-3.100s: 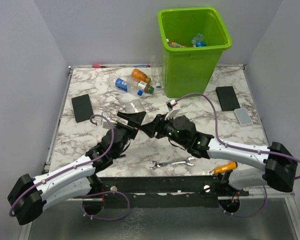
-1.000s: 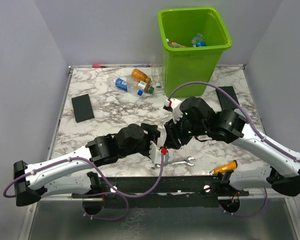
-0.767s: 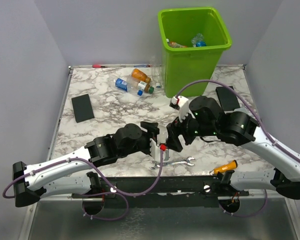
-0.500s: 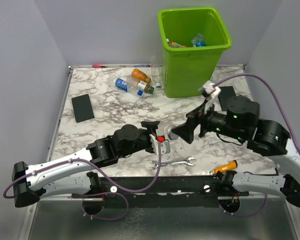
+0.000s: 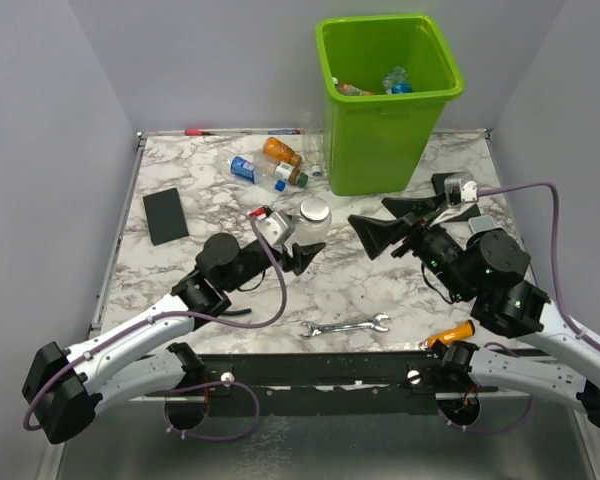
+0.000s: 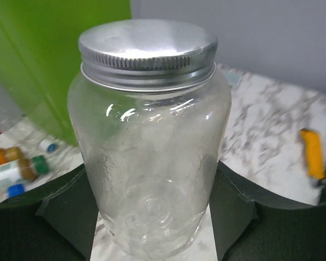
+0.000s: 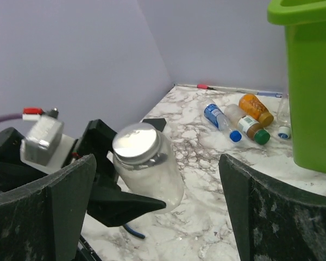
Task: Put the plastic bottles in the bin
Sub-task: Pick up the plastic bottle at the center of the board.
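left claw (image 6: 152,213) is gripping a clear jar (image 5: 313,218) with a silver screw lid. Its fingers (image 6: 65,212) are pressing both sides of the lower body. The jar's long axis is running across the claw, lid end pointing up, leaning a bit. It's held in the air above the centre of the table (image 5: 380,290), at 7 o'clock from the bin (image 5: 380,140).

right claw (image 5: 370,212) is gaping wide, holding and touching nothing. It's hanging at the jar's 3 o'clock, pointing toward 9, tips near the jar but apart from it.

The loose plastic bottles (image 5: 270,165) are lying at 11 o'clock on the table, at 9 o'clock from the bin's base:
- blue-labelled bottle (image 5: 248,170): axis running 10-to-4, blue cap toward 4.
- green-capped bottle (image 5: 292,175): just beside it, same axis, cap toward 4.
- orange bottle (image 5: 282,151): lying just beyond those two. Can't tell which end is the cap.
- clear bottle (image 7: 283,130): sitting just beside the bin wall. Can't tell upright or lying.

Two more are lying inside the bin: an orange-tinted bottle (image 5: 348,90) and a crushed bottle (image 5: 396,80) with blue on it.

Around: wrench (image 5: 345,326) lying at 6 o'clock by the near edge, orange-handled screwdriver (image 5: 448,335) at 5, black pad (image 5: 165,215) at 9, red marker (image 5: 198,131) along the far edge at 11.
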`<state>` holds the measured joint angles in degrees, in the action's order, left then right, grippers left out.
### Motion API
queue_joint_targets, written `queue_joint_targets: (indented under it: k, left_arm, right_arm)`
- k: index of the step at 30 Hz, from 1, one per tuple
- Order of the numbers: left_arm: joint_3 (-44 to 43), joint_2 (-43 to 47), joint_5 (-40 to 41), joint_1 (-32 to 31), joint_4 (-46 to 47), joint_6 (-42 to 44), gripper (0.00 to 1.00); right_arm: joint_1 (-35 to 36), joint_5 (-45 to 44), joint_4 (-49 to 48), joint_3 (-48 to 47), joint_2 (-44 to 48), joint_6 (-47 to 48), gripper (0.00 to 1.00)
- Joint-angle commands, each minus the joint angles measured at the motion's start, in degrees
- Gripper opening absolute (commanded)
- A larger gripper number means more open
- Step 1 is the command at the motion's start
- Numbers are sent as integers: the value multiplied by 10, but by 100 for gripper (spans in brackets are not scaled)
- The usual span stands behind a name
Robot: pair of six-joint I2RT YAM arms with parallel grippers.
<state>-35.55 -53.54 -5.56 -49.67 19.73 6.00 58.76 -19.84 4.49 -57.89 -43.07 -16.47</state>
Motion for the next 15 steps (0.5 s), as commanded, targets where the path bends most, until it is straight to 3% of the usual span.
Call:
queue_joint_targets:
  k: [1,8,12,15]
  left_arm:
    - [-3,-11,-168,39,135,-208,37]
    - [29,-47,-256,46,214,-300,35]
    - [37,-51,-272,46,233,-301,35]
    - [43,-41,-262,47,223,-283,35]
  right_arm:
    - [1,-23,-106,27,-4,-11,98]
    - [1,53,-110,27,-53,-29,98]
    - [1,61,-144,43,-68,-32,98]
    - [1,80,-108,11,-102,-25,97]
